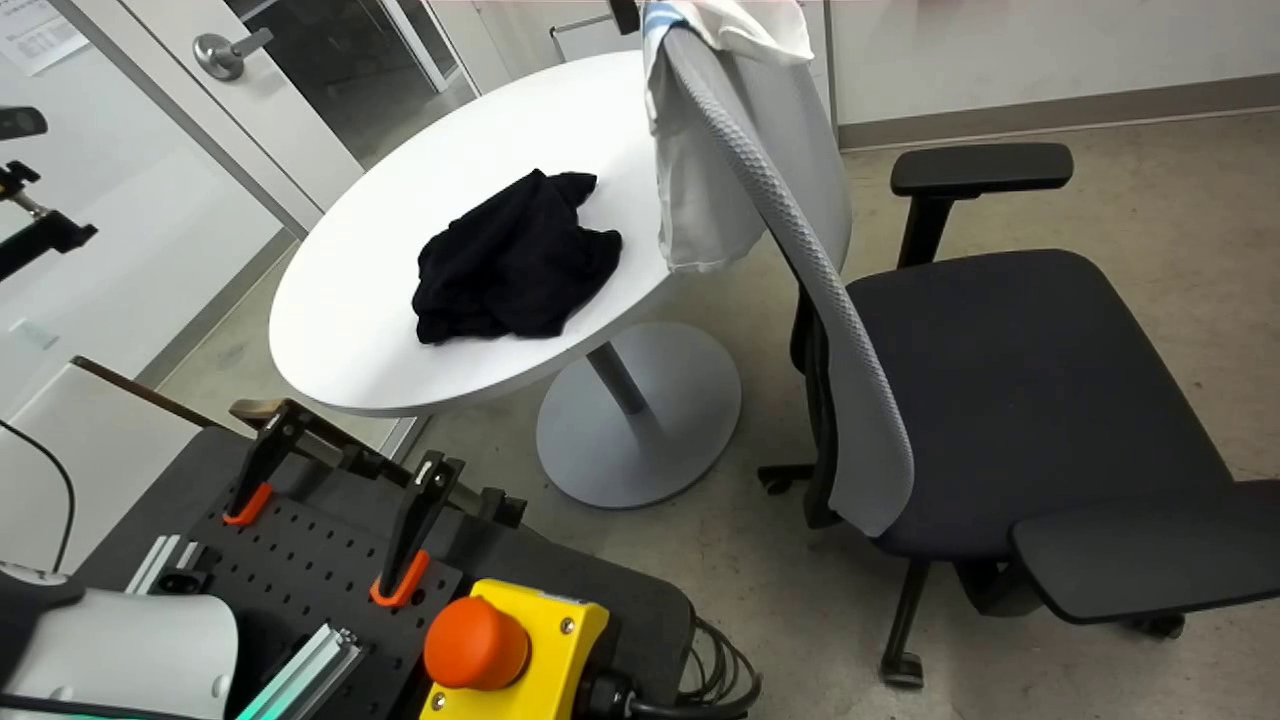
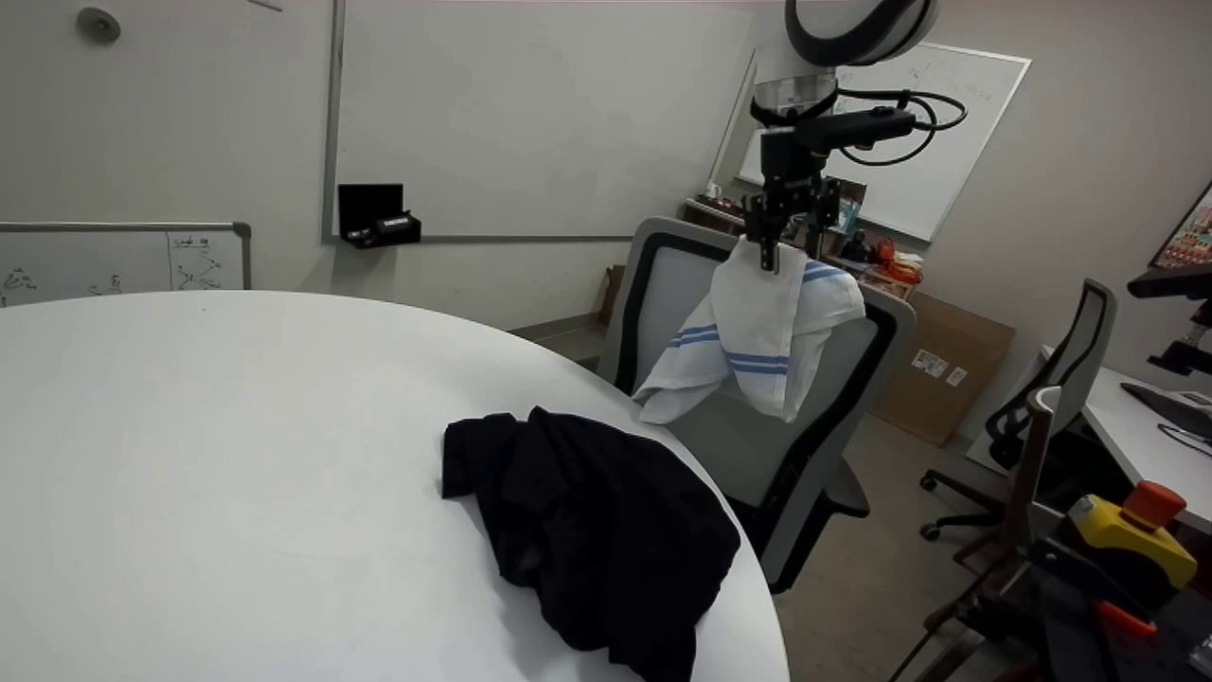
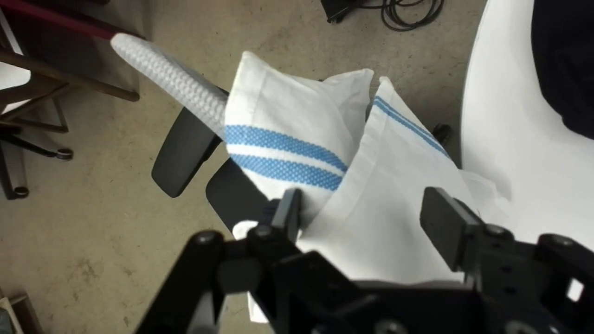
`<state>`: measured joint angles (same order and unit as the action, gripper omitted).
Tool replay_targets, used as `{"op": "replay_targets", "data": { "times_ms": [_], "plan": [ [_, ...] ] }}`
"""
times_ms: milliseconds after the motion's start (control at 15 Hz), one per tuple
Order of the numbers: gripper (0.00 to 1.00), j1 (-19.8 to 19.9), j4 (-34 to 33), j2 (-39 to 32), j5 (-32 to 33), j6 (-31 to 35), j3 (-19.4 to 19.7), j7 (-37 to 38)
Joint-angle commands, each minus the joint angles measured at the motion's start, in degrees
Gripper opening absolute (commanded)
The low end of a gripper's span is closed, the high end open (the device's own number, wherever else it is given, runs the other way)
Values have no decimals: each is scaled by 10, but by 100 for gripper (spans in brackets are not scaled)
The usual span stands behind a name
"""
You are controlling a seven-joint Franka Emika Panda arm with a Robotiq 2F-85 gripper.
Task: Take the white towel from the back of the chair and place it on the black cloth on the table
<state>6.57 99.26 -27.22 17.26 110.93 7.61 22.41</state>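
White towel (image 2: 757, 313) over the chair back (image 2: 743, 445), beside the table (image 2: 246, 455). Gripper (image 3: 363, 208) at the top edge of the chair back, jaws wide apart, towel fold in between, nothing clamped yet. Grip depth hard to judge from the wrist view. Best to pinch doubled fabric only, not the chair back, then lift straight up until well clear before swinging toward the black cloth (image 2: 597, 530), bunched near the table edge. Possible snags: chair back, table edge. Also around: armrest (image 1: 980, 168), plus yellow button box (image 1: 552, 640) on a dark bench (image 1: 565, 560), well apart from the towel.
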Motion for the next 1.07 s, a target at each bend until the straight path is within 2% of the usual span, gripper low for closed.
{"op": "replay_targets", "data": {
  "times_ms": [0,333,467,533,667,800,1000],
  "plan": [
    [38,-11,-32,-16,-9,-30,12,-20],
    [2,-12,-48,-13,-12,-52,11,-27],
    [3,-14,-48,-10,-14,-56,11,-26],
    [0,-14,-48,-7,-15,-60,11,-28],
    [2,-12,-43,10,-24,-64,9,-35],
    [1,-8,-31,40,-45,-67,5,-46],
    [2,-1,1,126,-108,-79,-7,-83]
  ]
}}
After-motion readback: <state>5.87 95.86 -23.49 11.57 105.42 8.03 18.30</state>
